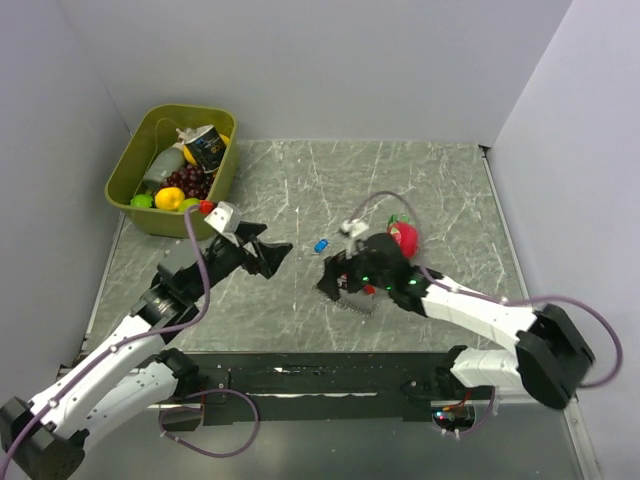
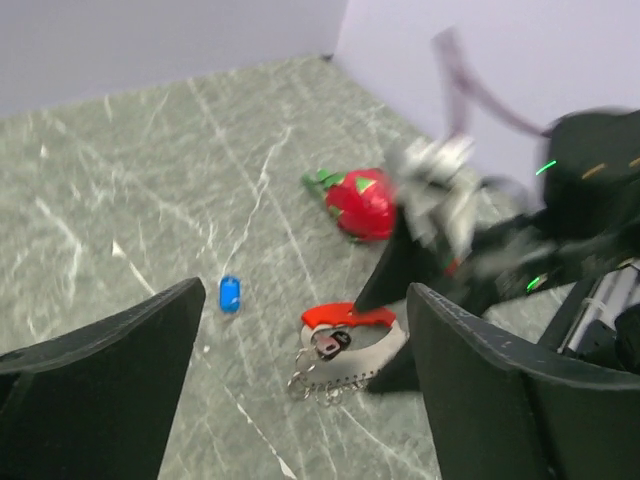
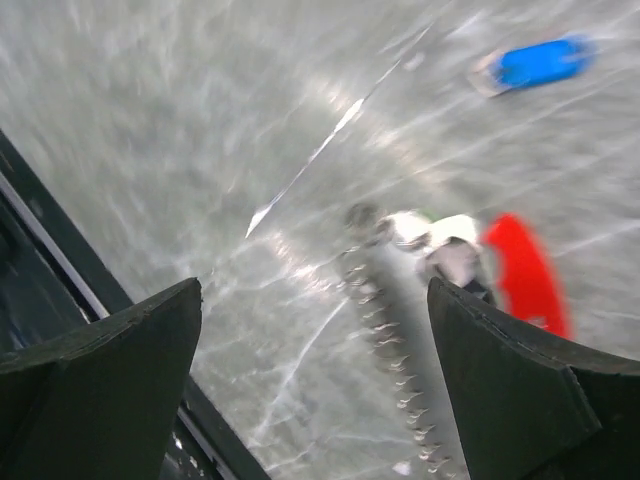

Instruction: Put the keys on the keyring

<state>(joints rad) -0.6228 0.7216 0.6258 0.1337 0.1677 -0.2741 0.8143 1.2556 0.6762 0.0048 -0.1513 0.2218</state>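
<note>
My left hand (image 2: 305, 295) and right hand (image 3: 312, 300) both gape wide, empty. The red carabiner keyring (image 2: 350, 317) lies on the tabletop (image 2: 150, 180) below the right; the tiny blue-headed metal key (image 2: 230, 294) nearby looks light, slippery: I'd pinch its head.

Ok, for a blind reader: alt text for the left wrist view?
A red keyring with silvery chain lies on a marble table, framed by the open left gripper. A blue key lies apart to its left; the blurred right gripper hangs over the ring, a red toy fruit behind.
</note>
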